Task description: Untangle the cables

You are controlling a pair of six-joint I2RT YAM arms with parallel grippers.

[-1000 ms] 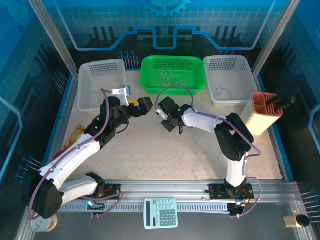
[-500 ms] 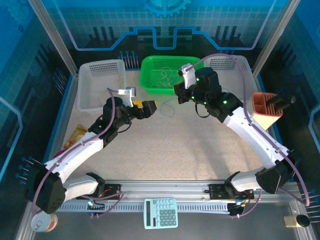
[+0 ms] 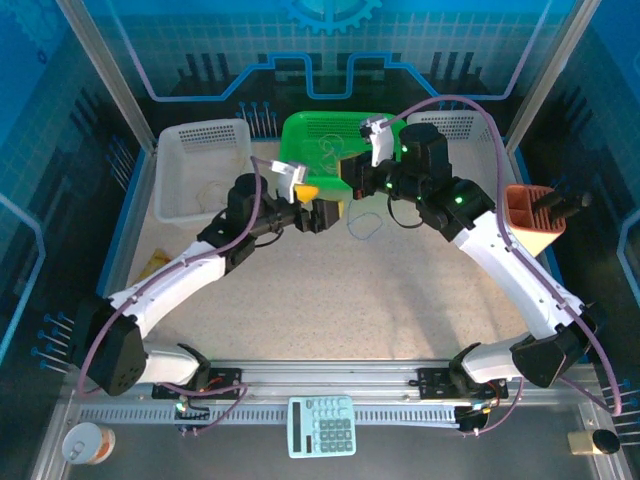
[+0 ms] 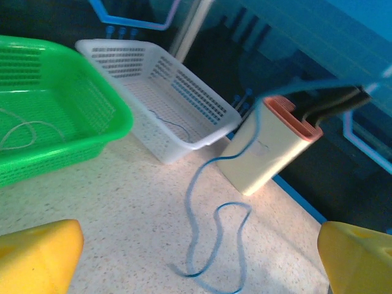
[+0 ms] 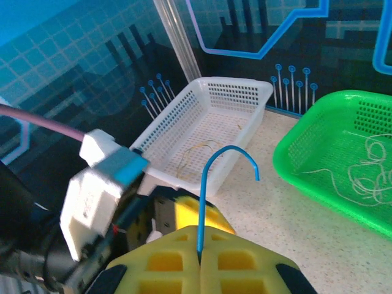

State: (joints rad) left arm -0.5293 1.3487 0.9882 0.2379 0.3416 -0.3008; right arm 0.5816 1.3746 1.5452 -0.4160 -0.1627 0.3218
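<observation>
Right gripper [image 5: 199, 248]: yellow jaws clamped on thin blue cable [image 5: 211, 162], which arched up from between pads. Cable's far end lay in loose loop on speckled table [image 4: 122, 202], between fingers of wide-open left gripper [image 4: 199, 260]. Whitish cords [image 5: 367, 174] lay in green plastic basket [image 5: 300, 147]; yellowish cord [image 5: 196, 150] in white mesh basket [image 5: 236, 95].

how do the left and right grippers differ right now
The left gripper is wide open and holds nothing; the right gripper is shut on the blue cable. The left gripper's fingers stand far apart at its wrist view's edges; the right gripper's fingers press together around the cable. Both have yellow fingers and hover by the green basket.
</observation>
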